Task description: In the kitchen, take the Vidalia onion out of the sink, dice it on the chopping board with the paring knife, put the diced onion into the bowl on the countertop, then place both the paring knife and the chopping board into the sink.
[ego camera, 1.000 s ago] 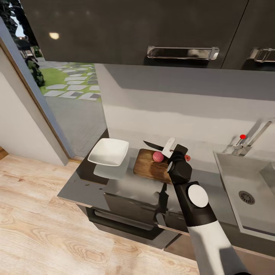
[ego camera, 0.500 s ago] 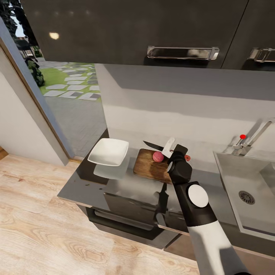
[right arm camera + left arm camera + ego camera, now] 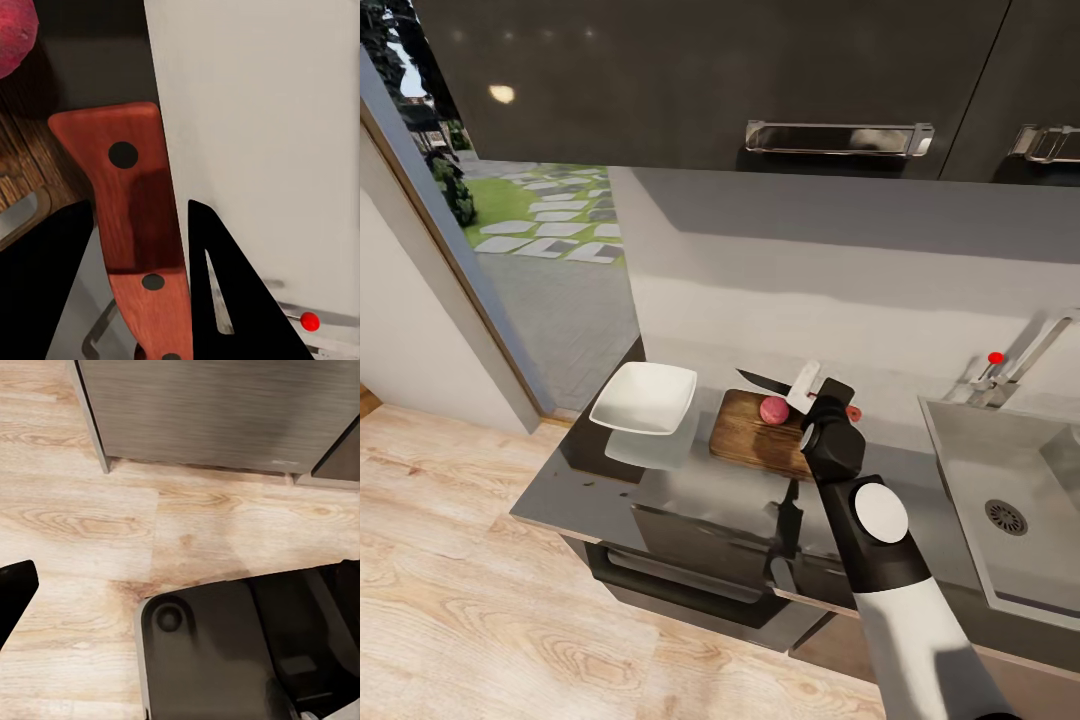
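Observation:
In the head view the pinkish-red Vidalia onion (image 3: 774, 409) sits whole on the dark brown chopping board (image 3: 752, 436), which lies on the glossy grey countertop (image 3: 610, 480). My right gripper (image 3: 818, 393) hovers at the board's far right corner, shut on the paring knife (image 3: 760, 381). The dark blade points left, just behind the onion. In the right wrist view the red-orange handle (image 3: 135, 202) is clamped between my black fingers (image 3: 52, 285), with the onion (image 3: 11, 37) close by. The white bowl (image 3: 645, 397) stands left of the board. The steel sink (image 3: 970, 470) lies at the right.
A chrome tap with a red knob (image 3: 995, 357) stands behind the sink. Dark upper cabinets (image 3: 760, 80) hang over the counter. A glass door (image 3: 530, 270) is at the left. The left wrist view looks down at the wooden floor (image 3: 112, 525) and my base (image 3: 217, 660), with one black fingertip (image 3: 13, 592) at the edge.
My right arm has edged very slightly to the right with the knife. Onion, board and bowl stand as before.

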Controlling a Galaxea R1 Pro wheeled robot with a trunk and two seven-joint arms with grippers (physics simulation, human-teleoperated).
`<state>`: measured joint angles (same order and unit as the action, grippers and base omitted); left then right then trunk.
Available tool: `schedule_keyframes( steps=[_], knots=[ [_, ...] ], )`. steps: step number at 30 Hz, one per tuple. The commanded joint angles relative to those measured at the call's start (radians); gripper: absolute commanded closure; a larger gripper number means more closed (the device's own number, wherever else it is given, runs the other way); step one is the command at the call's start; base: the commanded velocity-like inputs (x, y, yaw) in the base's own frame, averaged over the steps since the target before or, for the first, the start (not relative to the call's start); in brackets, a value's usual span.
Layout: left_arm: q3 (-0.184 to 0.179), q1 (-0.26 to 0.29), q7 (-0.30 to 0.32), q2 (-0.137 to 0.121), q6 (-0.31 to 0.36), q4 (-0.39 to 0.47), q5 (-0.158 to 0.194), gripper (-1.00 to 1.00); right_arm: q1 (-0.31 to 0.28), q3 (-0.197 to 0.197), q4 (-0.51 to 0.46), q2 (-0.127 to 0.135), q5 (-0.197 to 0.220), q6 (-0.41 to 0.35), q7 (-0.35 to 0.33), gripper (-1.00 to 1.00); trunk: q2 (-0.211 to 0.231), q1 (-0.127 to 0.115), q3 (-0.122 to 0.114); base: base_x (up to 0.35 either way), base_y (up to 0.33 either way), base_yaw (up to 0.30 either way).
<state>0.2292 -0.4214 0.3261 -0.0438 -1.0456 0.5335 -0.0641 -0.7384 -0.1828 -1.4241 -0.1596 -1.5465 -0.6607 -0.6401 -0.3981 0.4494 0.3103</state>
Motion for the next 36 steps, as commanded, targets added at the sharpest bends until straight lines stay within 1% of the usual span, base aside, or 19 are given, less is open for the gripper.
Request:
schedule_keyframes(
  steps=[1,16,25,36],
  knots=[
    [0.006,0.0,0.004,0.001,-0.002,0.002,-0.006,-1.0,-0.001,-0.001,-0.001,0.0,-0.01,-0.002,-0.01,1.0,-0.002,0.001,0.002,0.0,0.0,0.0],
    [0.005,0.0,0.004,0.001,-0.002,0.002,-0.006,-1.0,-0.001,-0.001,0.005,0.0,-0.011,-0.001,-0.018,1.0,-0.002,0.001,0.002,0.0,0.0,0.0],
    [0.005,0.0,0.004,0.001,-0.002,0.002,-0.006,-1.0,0.0,-0.001,0.054,0.0,-0.012,0.0,-0.017,1.0,-0.002,0.001,0.002,0.0,0.0,0.0],
    [0.005,0.0,0.004,0.001,-0.002,0.002,-0.006,-1.0,0.0,-0.001,0.059,0.0,-0.012,0.0,-0.016,1.0,-0.002,0.001,0.002,0.0,0.0,0.0]
  ],
)
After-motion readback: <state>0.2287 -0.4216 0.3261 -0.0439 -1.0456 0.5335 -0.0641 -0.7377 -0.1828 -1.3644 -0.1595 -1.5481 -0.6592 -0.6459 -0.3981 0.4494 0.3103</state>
